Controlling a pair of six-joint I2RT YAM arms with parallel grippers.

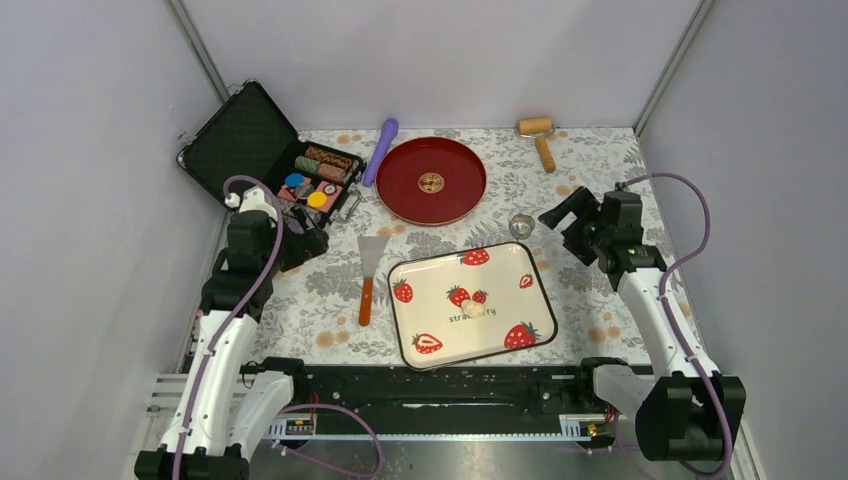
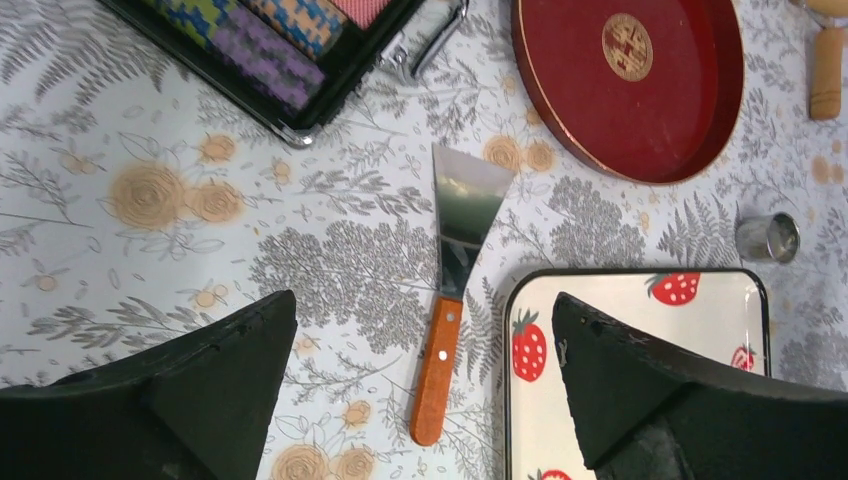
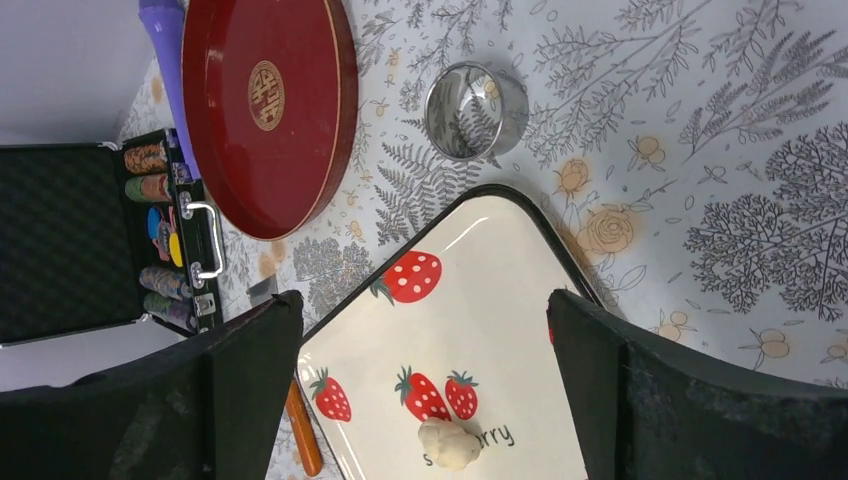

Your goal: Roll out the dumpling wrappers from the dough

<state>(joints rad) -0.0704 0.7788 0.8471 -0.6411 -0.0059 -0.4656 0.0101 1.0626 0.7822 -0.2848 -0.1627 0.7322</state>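
The dough (image 1: 473, 309) is a small pale lump in the middle of the strawberry-print tray (image 1: 500, 285); in the right wrist view the dough (image 3: 449, 443) lies below the gap of my fingers. No dumpling wrappers are in view. The wooden roller (image 1: 538, 136) lies at the far edge, right of the red plate (image 1: 431, 180). My left gripper (image 1: 300, 240) hangs open above the cloth left of the tray, to the left of the scraper (image 2: 455, 260). My right gripper (image 1: 562, 212) is open and raised beyond the tray's far right corner. In both wrist views, left gripper (image 2: 424, 297) and right gripper (image 3: 423, 295), nothing is between the fingers.
A small metal ring cutter (image 1: 520, 226) stands between the plate and the tray. An orange-handled scraper (image 1: 369, 270) lies left of the tray. A purple tool (image 1: 381, 150) and an open black case of chips (image 1: 270, 160) sit at the far left.
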